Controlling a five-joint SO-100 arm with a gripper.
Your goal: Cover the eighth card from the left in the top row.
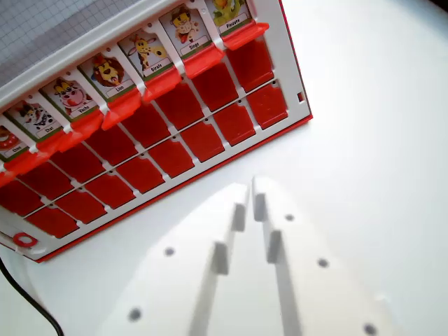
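Note:
A red and white game board (290, 77) lies tilted across the upper left of the wrist view. Its top row holds upright animal cards: a lion (108, 71), a giraffe (148, 50), a cow-like card (187, 28) and the last card at the board's right end (231, 10), partly cut off by the frame. The rows below show red flaps lying flat (178, 105). My white gripper (250, 187) fills the lower middle, below the board's red edge and apart from it. Its fingers nearly meet at the tips, with nothing between them.
The board rests on a white table (378, 140). A grey gridded mat (42, 24) shows behind the board at the upper left. A black cable (24, 297) runs along the lower left corner.

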